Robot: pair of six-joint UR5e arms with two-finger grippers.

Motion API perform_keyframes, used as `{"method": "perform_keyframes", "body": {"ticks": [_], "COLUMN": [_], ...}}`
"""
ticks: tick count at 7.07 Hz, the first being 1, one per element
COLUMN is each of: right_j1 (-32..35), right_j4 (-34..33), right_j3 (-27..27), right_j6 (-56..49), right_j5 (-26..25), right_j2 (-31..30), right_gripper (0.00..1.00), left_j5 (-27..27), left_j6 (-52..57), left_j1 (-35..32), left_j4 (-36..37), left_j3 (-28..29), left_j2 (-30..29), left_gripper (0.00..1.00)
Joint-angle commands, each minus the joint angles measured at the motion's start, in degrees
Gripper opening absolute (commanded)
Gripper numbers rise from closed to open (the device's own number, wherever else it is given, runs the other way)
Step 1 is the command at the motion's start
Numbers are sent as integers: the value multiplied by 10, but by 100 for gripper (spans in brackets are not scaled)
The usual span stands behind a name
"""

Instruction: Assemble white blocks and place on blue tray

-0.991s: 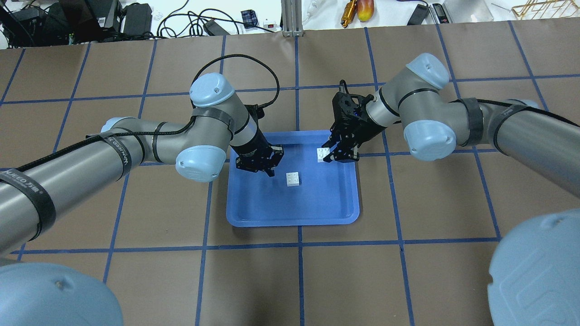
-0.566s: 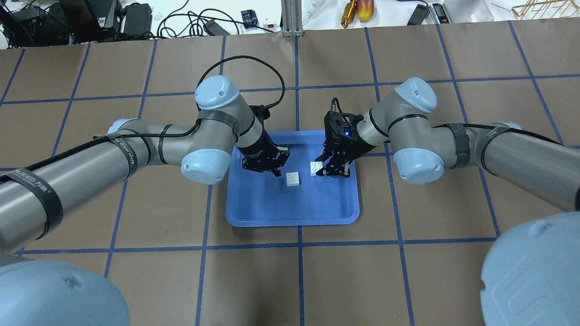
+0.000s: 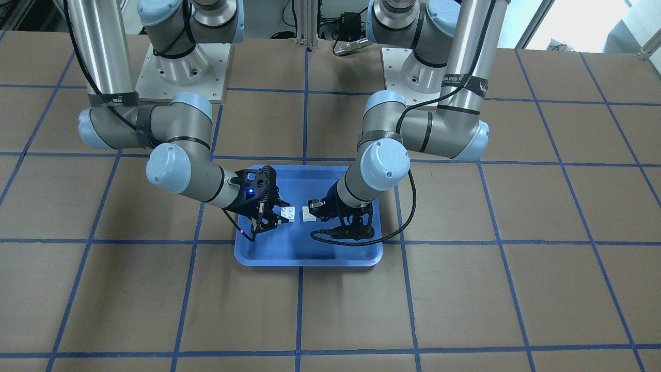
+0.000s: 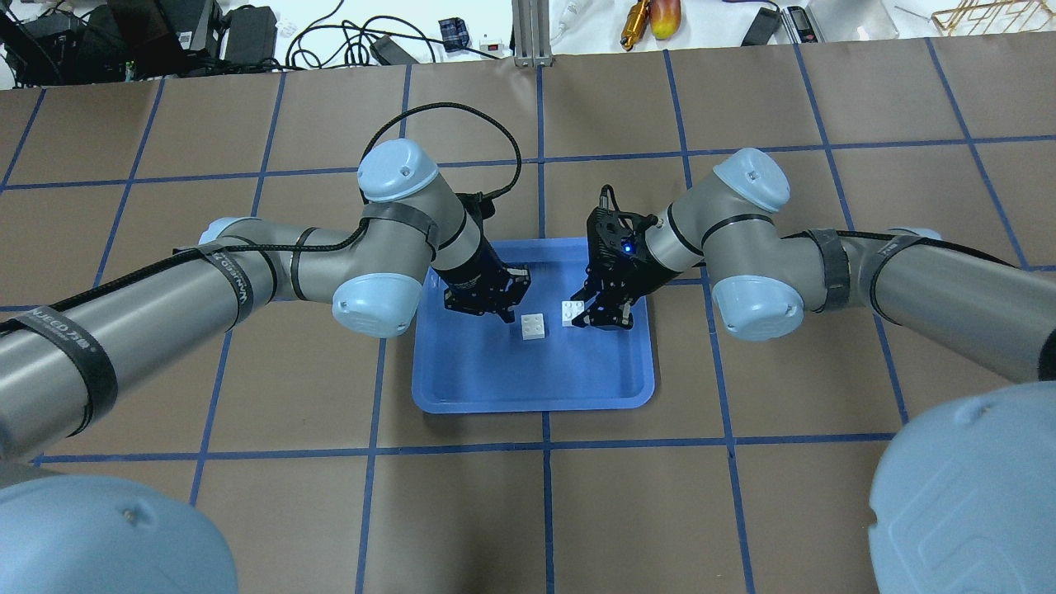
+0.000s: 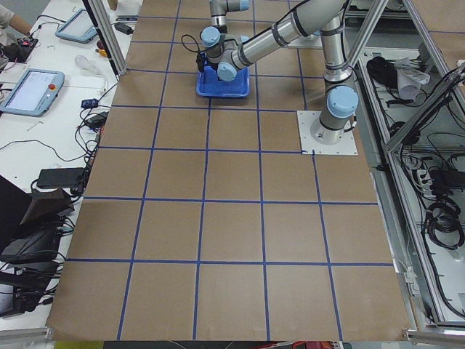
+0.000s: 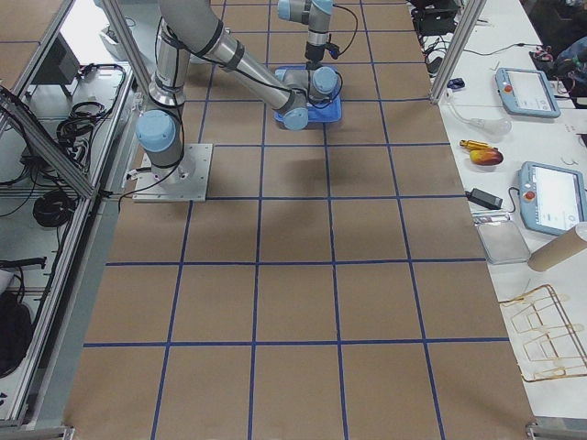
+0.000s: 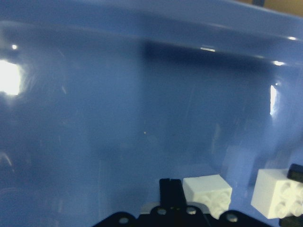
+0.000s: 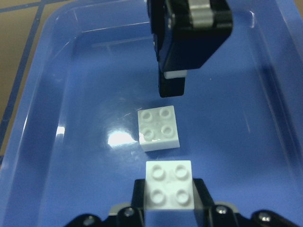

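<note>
White blocks (image 3: 289,212) number two, both within the single blue tray (image 3: 310,261), which sits well inside the tabletop's edges. Front view: the right hand (image 3: 281,218) is clamped on the held block (image 3: 290,212), and the loose block (image 3: 309,214) lies on the tray floor just beside it. Overhead: the held block is nearer the loose one than a second ago, with a narrow gap left. The left hand (image 4: 505,313), fingers together and empty, has also closed in. Right wrist view: both blocks' studs face up.
</note>
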Motion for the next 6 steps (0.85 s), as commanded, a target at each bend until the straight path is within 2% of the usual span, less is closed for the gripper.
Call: {"method": "perform_keyframes", "body": {"ticks": [1,6], "right_j1": [7,21], "right_j4": [1,-2], "right_j3": [0,-3], "right_j6": [11,42], "right_j5": [1,1], "right_j2": [0,15], "right_gripper": [0,0], "left_j5": [0,0], "left_j6": [-17,-17], "left_j1": [-1,-1], "left_j4": [0,1], "left_j3": [-5,-6], "left_j2": [1,-1], "left_gripper": [0,0]}}
